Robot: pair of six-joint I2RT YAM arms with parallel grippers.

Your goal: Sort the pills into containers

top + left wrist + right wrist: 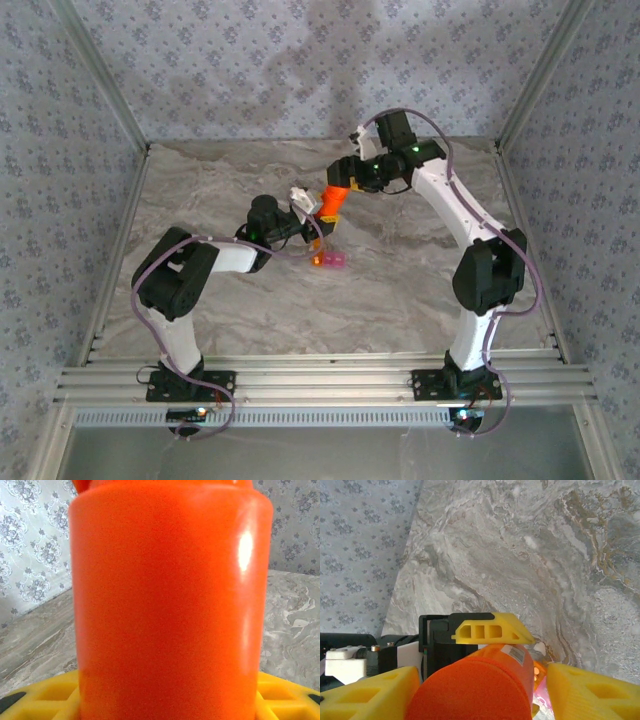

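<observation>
Containers, two tiny joined translucent plastic compartments, one orange and one pink (331, 260), rest on the grey marbled counter (400, 300), just beside the raised work. We find the tall orange-red cylindrical plastic bottle (333, 205) held tilted above them, its near end clamped in the left jaws, evidently to steady it. Right jaws straddle its far end, yellow pads (590, 690) on either side; we cannot tell whether they grip. We judge the arrangement prepares the bottle for opening close over the compartments
</observation>
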